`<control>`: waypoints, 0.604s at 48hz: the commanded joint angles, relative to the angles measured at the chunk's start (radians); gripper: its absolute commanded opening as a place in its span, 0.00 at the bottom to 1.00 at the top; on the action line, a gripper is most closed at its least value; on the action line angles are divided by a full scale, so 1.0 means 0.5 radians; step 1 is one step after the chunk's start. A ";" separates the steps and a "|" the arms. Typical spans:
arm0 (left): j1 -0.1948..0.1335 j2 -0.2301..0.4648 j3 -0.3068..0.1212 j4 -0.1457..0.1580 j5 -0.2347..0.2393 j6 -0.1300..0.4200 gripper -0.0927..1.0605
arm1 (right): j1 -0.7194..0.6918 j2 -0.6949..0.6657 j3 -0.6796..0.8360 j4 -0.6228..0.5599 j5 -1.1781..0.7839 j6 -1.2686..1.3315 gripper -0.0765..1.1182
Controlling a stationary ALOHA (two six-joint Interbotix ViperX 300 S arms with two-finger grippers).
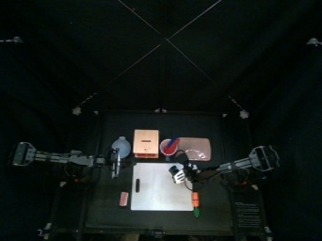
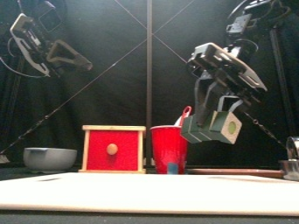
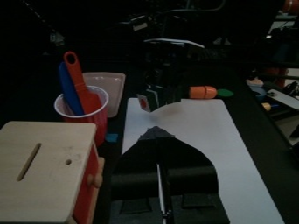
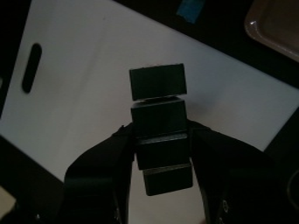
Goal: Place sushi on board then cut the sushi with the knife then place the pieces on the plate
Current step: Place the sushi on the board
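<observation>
Board [image 1: 157, 193]: no sushi down yet.
Right jaws: gripping sushi [image 4: 160, 109] over board's 2 o'clock.
Left jaws: closed, empty.
Undone: cutting, plating.

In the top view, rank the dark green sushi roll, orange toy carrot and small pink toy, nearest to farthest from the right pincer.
1. Dark green sushi roll: in the right pincer.
2. Orange toy carrot: white cutting board's right edge.
3. Small pink toy: board's left edge.
</observation>
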 commanded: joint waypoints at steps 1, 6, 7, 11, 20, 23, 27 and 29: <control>0.006 0.000 -0.025 0.000 -0.006 -0.003 0.06 | 0.095 0.114 -0.224 -0.077 0.212 0.273 0.55; 0.003 0.000 -0.025 -0.009 -0.003 -0.006 0.06 | 0.150 0.252 -0.396 -0.067 0.393 0.476 0.55; 0.000 0.000 -0.021 -0.012 -0.003 -0.006 0.06 | 0.156 0.276 -0.430 -0.058 0.420 0.503 0.55; 0.000 0.000 -0.025 -0.012 -0.003 -0.003 0.06 | 0.169 0.393 -0.586 0.009 0.540 0.543 0.55; -0.006 -0.003 -0.021 -0.012 -0.003 -0.003 0.06 | 0.153 0.611 -0.856 0.267 0.699 0.549 0.55; -0.009 -0.003 -0.018 -0.012 0.000 -0.003 0.06 | 0.156 0.687 -0.939 0.310 0.782 0.565 0.55; -0.009 -0.006 -0.018 -0.012 -0.003 -0.003 0.06 | 0.156 0.767 -1.031 0.353 0.887 0.577 0.55; -0.009 -0.009 -0.021 -0.012 0.000 -0.003 0.06 | 0.156 0.801 -1.068 0.371 0.933 0.577 0.55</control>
